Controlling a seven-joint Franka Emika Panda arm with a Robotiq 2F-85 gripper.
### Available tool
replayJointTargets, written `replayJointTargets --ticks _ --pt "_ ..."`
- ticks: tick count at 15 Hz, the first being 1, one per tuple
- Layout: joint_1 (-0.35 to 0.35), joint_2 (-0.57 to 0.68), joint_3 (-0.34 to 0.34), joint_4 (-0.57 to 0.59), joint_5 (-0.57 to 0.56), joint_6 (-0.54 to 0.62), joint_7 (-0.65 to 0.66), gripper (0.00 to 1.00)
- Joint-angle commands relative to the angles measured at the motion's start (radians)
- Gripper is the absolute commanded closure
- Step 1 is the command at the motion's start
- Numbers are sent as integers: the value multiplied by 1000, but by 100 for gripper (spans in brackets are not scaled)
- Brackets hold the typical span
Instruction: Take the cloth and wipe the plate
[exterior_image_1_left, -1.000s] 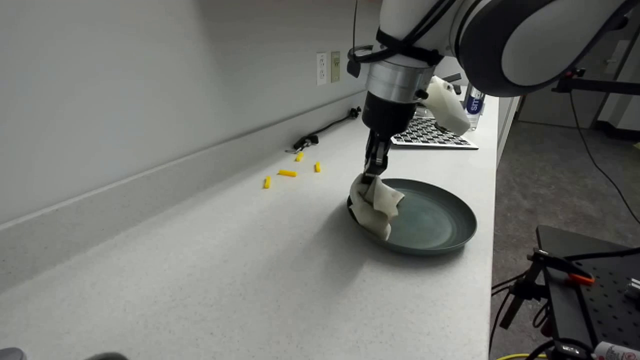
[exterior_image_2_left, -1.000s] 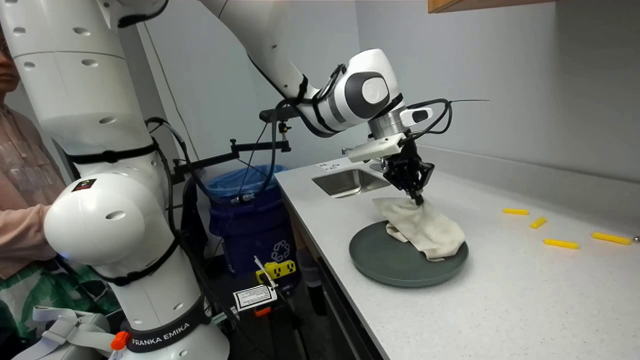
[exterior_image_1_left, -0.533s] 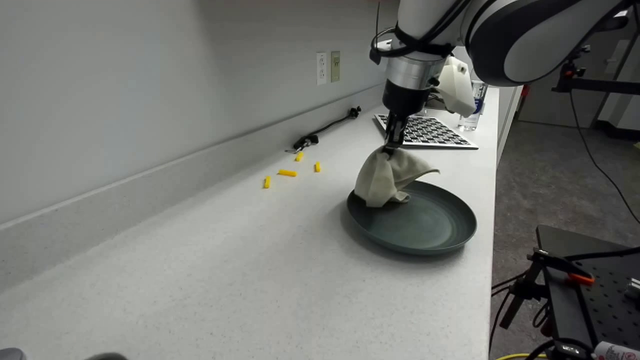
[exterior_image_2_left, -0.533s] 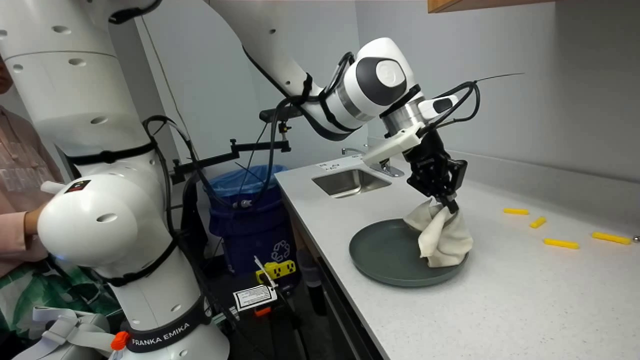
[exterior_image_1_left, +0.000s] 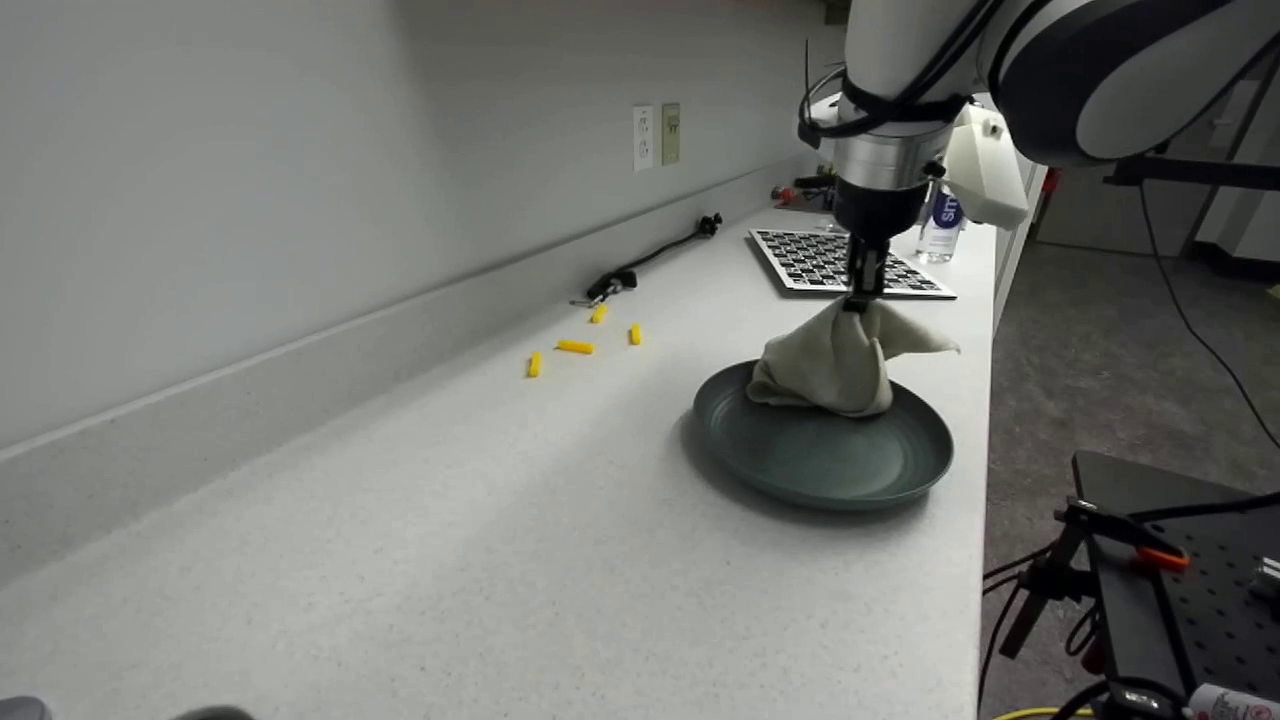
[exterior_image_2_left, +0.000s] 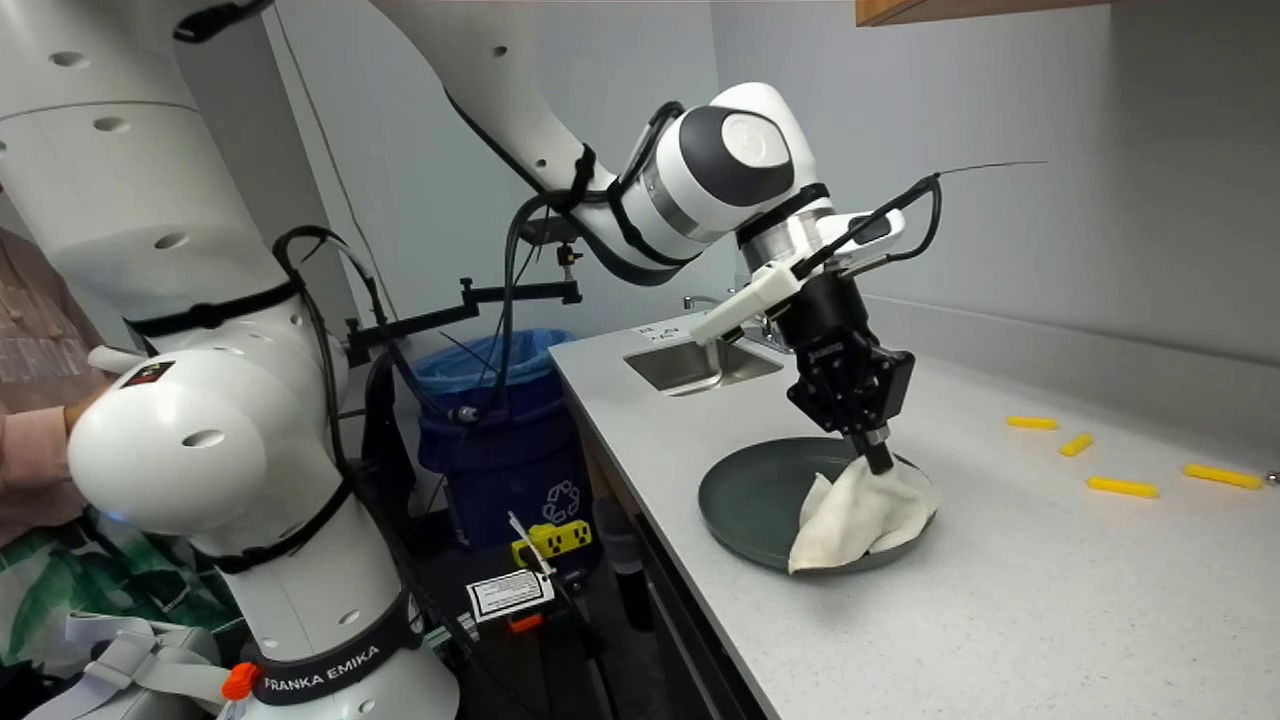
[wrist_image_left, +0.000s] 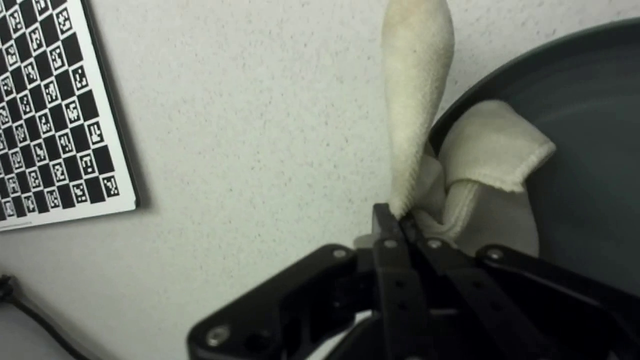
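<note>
The cream cloth hangs in folds from my gripper, which points down over the plate's rim nearest the checkered board. The cloth also shows in an exterior view and in the wrist view. Its lower folds rest on the dark green plate, and one corner sticks out past the rim. The plate lies flat on the counter and also shows in the wrist view. In the wrist view the fingertips are closed together on the cloth. The cloth hides part of the plate's rim.
A black-and-white checkered board and a water bottle stand beyond the plate. Several yellow sticks and a black cable lie near the wall. A sink is set into the counter.
My gripper has dragged the cloth across the plate, away from the sink side, to the rim nearest the checkered board. The cloth's folds have shifted. The plate has not visibly moved.
</note>
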Motion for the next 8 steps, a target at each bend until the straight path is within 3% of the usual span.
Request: replayJointTargets --ticks 1,8 --pt "19 -52 31 -60 78 -43 -69 99" --pt "132 -2 132 3 451 5 -238 99"
